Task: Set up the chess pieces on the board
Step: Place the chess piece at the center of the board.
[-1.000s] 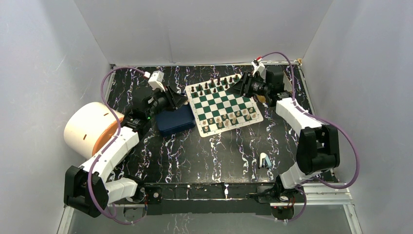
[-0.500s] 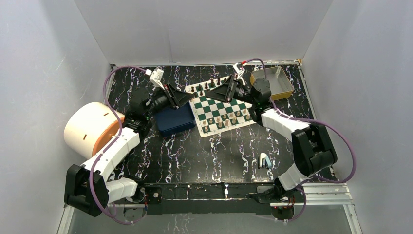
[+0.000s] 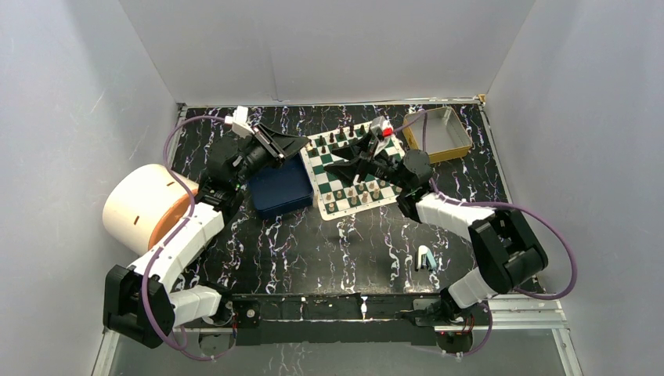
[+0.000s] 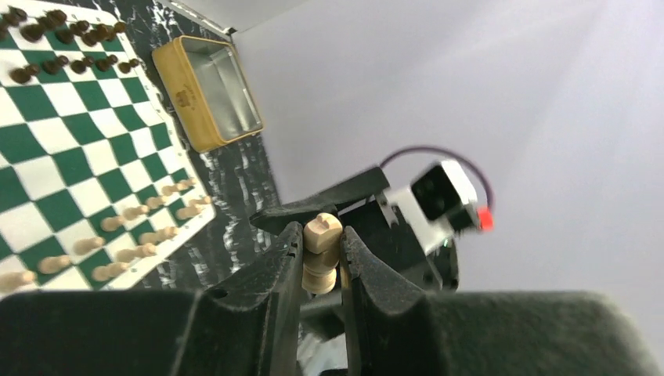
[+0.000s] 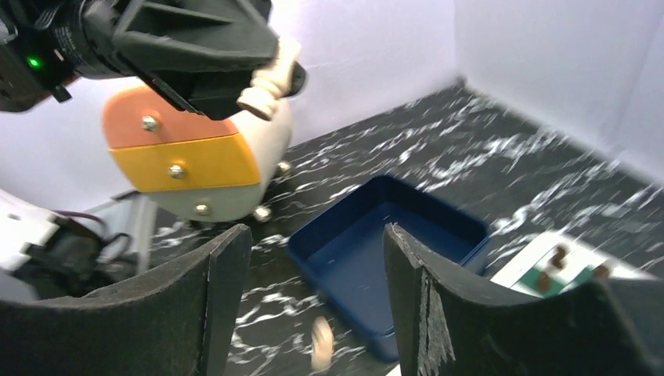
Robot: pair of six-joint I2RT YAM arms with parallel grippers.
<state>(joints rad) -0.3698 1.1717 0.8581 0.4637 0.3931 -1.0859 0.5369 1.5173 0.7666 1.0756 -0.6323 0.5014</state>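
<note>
While I watch from the top camera, the nearest thing is a small pale clip-like object (image 3: 424,257) on the black marbled table (image 3: 313,251), well short of the board's (image 3: 329,178) near edge. Far left of the board sits a white roll (image 3: 141,204) with an orange end. A blue tray (image 3: 280,188) lies just beside the board's left edge; I can't tell if they touch. In the right wrist view a small blurred cream shape (image 5: 321,352) sits off the board by the tray wall, and I can't tell which piece it is.

On the board, the cream chess pieces (image 3: 368,192) line its near rows and the dark pieces (image 3: 344,137) its far rows.

The right gripper (image 3: 335,164) is over the board's left half, pointing left. Its jaws are spread wide and gripping nothing.

The left gripper (image 3: 300,142) hangs above the board's far-left corner. Its jaws are pinching one cream piece (image 4: 321,239) in the air, off the board, with the head showing at the fingertips (image 4: 286,251).

A yellow-rimmed tin (image 3: 436,133) lies open side up, just past the board's far-right corner.
</note>
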